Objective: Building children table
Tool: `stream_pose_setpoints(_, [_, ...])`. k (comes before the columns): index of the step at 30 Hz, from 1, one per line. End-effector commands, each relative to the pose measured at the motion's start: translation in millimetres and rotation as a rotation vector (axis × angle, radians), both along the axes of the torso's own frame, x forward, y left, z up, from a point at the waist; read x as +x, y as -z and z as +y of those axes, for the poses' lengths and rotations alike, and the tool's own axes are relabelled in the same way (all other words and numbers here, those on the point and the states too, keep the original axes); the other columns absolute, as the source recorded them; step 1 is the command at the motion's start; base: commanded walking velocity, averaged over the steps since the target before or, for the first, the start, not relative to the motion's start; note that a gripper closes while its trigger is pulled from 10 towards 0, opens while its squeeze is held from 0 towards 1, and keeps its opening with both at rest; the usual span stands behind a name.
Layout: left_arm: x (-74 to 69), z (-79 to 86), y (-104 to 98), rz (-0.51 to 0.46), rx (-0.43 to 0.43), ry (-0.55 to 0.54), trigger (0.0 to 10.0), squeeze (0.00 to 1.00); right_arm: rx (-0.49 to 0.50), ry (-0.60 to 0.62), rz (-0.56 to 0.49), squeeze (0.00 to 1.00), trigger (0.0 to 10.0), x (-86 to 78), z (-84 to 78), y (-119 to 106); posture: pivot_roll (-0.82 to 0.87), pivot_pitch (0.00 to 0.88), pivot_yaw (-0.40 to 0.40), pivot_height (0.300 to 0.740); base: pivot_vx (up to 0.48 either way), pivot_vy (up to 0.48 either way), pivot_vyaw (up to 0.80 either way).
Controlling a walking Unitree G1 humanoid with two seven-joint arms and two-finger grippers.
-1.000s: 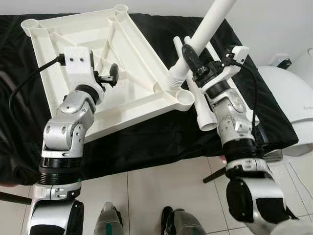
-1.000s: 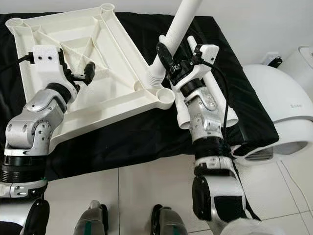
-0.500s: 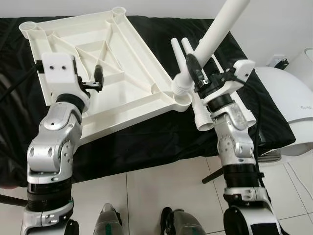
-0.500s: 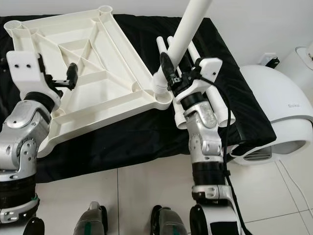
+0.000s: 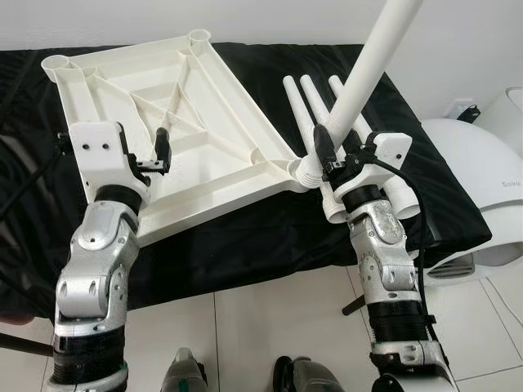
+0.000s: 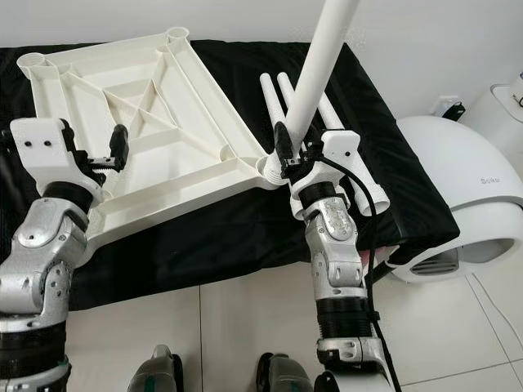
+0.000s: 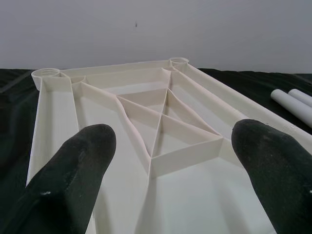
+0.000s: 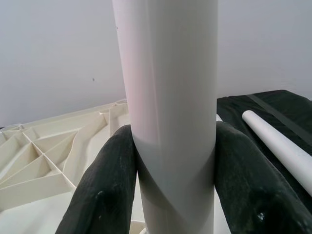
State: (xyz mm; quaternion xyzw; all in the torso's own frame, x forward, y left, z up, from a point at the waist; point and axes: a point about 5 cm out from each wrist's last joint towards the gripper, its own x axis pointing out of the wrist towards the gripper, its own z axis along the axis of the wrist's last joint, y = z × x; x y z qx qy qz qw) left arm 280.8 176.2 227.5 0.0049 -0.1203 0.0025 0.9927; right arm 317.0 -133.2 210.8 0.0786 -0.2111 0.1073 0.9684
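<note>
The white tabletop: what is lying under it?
Under the upside-down white tabletop lies a black cloth, covering the surface below. Whatever the cloth rests on is hidden. The spare legs lie beside it.

The robot's left arm rises bent at the elbow, and its left claw (image 5: 162, 155) hangs over the left part of the upturned white tabletop (image 5: 204, 106), black fingers (image 7: 73, 175) spread wide with nothing between them. The right arm stands almost straight up beside the tabletop's near right corner, wrist tipped toward that corner. There the right claw (image 5: 327, 157) has both fingers (image 8: 109, 185) pressed against opposite sides of a white leg tube (image 5: 368, 73) that slants up and away from the corner.
</note>
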Motion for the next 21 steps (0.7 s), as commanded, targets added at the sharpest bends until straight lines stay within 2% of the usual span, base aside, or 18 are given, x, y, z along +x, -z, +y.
stream_pose_setpoints(1, [-3.9, 1.1, -4, -0.027, 0.011, -0.068, 10.0, 0.00, -0.002, 0.006, 0.015, 0.00, 10.0, -1.7, -0.4, 2, 0.09, 0.056, -0.027, 0.740, 0.000, 0.000, 0.00])
stream_pose_setpoints(2, [-5.1, 0.0, -4, -0.037, 0.039, -0.072, 10.0, 0.00, -0.006, 0.004, 0.017, 0.00, 10.0, -2.2, 0.2, 2, 0.09, 0.056, -0.027, 0.740, 0.000, 0.000, 0.00])
stream_pose_setpoints(4, [-5.1, 0.0, -4, -0.037, 0.039, -0.072, 10.0, 0.00, -0.006, 0.004, 0.017, 0.00, 10.0, -2.2, 0.2, 2, 0.09, 0.056, -0.027, 0.740, 0.000, 0.000, 0.00])
stream_pose_setpoints(5, [-6.3, -3.0, -3, -0.047, 0.082, -0.062, 10.0, 0.00, -0.011, -0.003, 0.016, 0.00, 10.0, -2.8, 1.8, 2, 0.09, 0.049, -0.030, 0.740, 0.000, 0.000, 0.00])
stream_pose_setpoints(7, [-7.7, -6.0, -3, -0.058, 0.109, -0.049, 10.0, 0.00, -0.012, -0.011, 0.018, 0.00, 10.0, -3.5, 3.2, 3, 0.09, 0.049, -0.031, 0.740, 0.000, 0.000, 0.00])
stream_pose_setpoints(11, [-9.2, -8.8, -1, -0.069, 0.116, -0.034, 10.0, 0.00, -0.016, -0.043, 0.008, 0.00, 10.0, -6.4, 7.2, 3, 0.09, 0.045, -0.035, 0.740, 0.000, 0.000, 0.00])
stream_pose_setpoints(13, [-10.8, -14.6, -2, -0.088, 0.095, 0.019, 10.0, 0.00, 0.012, -0.118, -0.018, 0.00, 10.0, -12.4, 15.6, -1, 0.09, 0.044, -0.041, 0.740, 0.000, 0.000, 0.00])
stream_pose_setpoints(21, [-12.2, -16.9, -4, -0.117, 0.104, 0.048, 10.0, 0.00, 0.033, -0.187, -0.061, 0.00, 10.0, -20.8, 21.3, -4, 0.09, 0.056, -0.048, 0.740, 0.000, 0.000, 0.00])
